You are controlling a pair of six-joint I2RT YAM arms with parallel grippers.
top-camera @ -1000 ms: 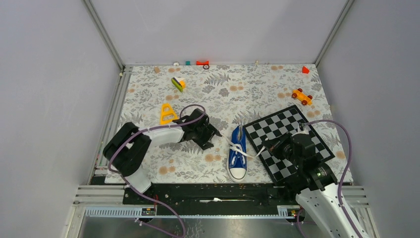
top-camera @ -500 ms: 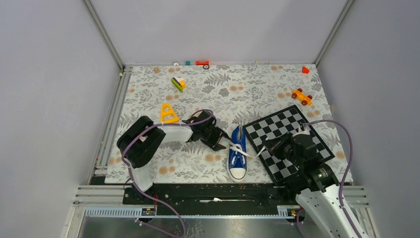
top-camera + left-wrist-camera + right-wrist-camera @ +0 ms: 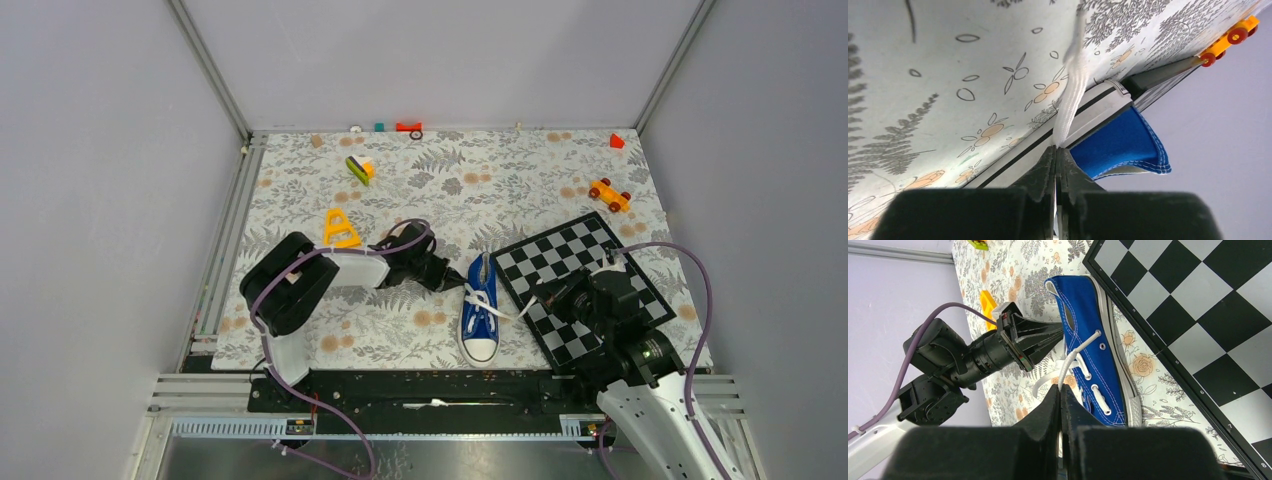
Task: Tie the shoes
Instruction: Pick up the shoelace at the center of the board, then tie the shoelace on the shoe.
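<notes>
The blue sneaker (image 3: 480, 315) lies on the floral table cover (image 3: 300, 190) just beside the left edge of the checkerboard (image 3: 590, 250), with its white toe toward the arms' bases. The left gripper (image 3: 1055, 150) reaches in from the shoe's left, its fingers pressed together on the left-hand lace (image 3: 1070, 95). The right gripper (image 3: 1060, 392), over the board's near-left edge, has its fingers pinched tight on the right-hand lace (image 3: 1066, 367).

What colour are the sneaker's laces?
White laces, shown best in the right wrist view.
</notes>
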